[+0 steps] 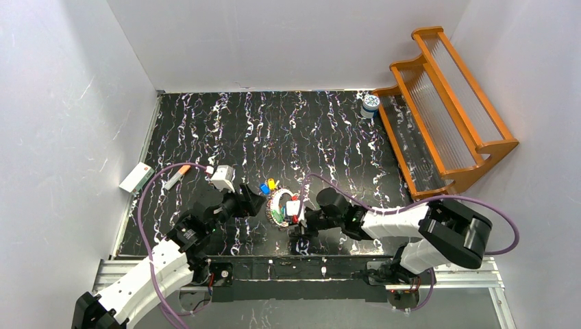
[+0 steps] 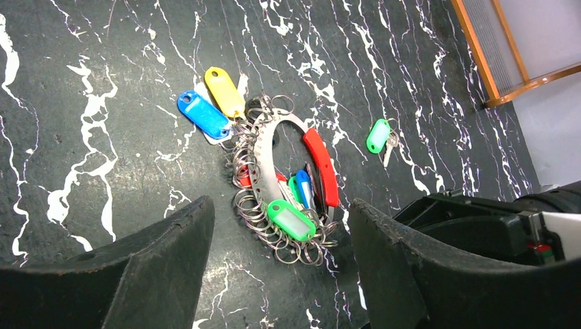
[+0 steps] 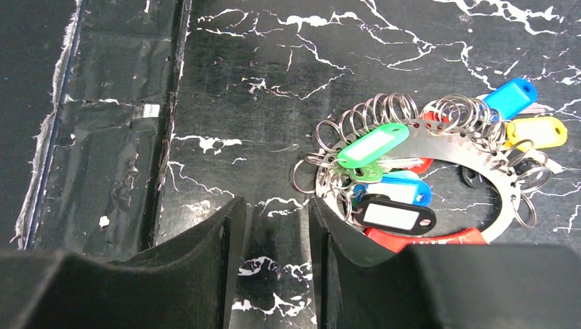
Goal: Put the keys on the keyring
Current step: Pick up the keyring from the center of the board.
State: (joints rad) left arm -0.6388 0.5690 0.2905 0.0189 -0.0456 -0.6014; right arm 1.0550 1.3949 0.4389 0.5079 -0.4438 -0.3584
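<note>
The keyring lies flat mid-table: a curved metal band with a red grip and many small rings. Green, blue and yellow tagged keys hang on it. In the right wrist view the keyring also carries a black tag. One loose green key lies on the table to the ring's right. My left gripper is open and empty just left of the ring, its fingers above the table. My right gripper is narrowly open and empty, its right finger at the ring's edge.
A wooden rack stands at the back right, with a white-and-blue jar beside it. A white box and an orange-tipped white stick lie at the left edge. The table's front rail runs close behind both grippers.
</note>
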